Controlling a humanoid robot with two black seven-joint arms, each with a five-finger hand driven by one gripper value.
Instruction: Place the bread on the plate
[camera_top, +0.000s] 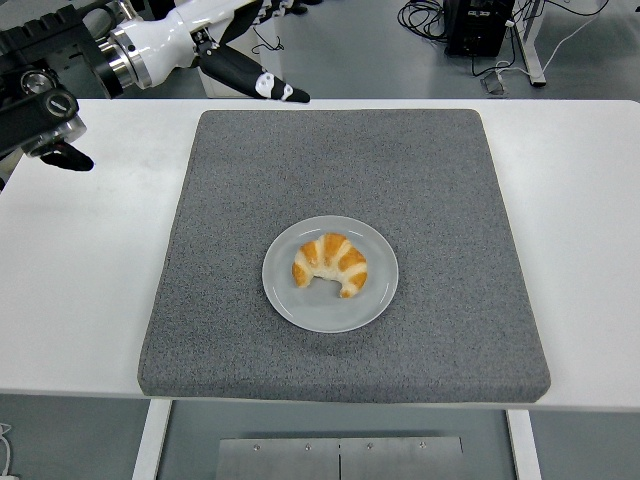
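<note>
The white table (585, 200) fills the view from edge to edge, and on it lies the big grey mat (440, 200), a rough square of felt-like cloth that covers the table's middle. Beyond the table, toward twelve o'clock, is a grey floor with cables and a black box near one o'clock.

My left arm (45, 75) comes in at about ten o'clock – black joints over the table's far left corner, then a white forearm rising toward the top edge. My left hand (235, 40) is up at eleven o'clock, raised above the mat's far left corner and well apart from the plate. Most of it is cut off by the top edge; what I can see is my thumb (250, 78), black with a white tip, stretched out loose toward the mat, and nothing is in my grasp. The rest of my fingers are mostly out of frame, so I cannot tell exactly how they sit.

The plate (375, 300) – round, pale grey – rests on the mat just below its centre, toward six o'clock. The bread (330, 264), a golden crescent roll with pale stripes, lies on the plate, a little toward its eleven o'clock side, its two ends pointing toward six.
</note>
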